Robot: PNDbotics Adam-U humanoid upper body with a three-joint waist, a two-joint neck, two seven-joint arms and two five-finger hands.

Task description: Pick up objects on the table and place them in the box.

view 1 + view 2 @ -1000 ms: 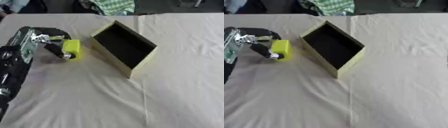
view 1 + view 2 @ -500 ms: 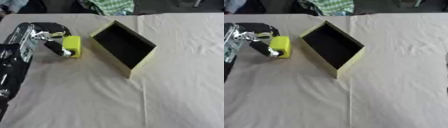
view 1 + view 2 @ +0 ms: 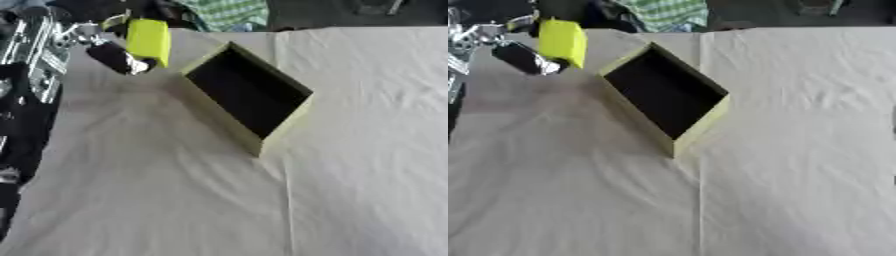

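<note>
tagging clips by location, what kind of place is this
Probably an indoor lab or test workspace: a table under a white cloth, one open yellow-green box as target, and the robot's left hand holding a yellow block.

Bench [image 3: 332,200]: covered in pale cloth, matt, soft, with shallow wrinkles and a straight crease line running along it.

Left robot hand [image 3: 105,47]: black matt fingers; the arm behind it shows bright silver metal parts, shiny, catching light.

Yellow block [image 3: 148,40], pinched in that robot hand: smooth, evenly coloured, slight sheen, plastic-looking; exact material unclear.

Box [image 3: 248,95], just right of the robot hand: thin flat walls like card, pale yellow-green and matt outside, dark matt inside.

Checked fabric [image 3: 229,12], beyond the robot hand: woven cloth, green and white, rumpled.
</note>
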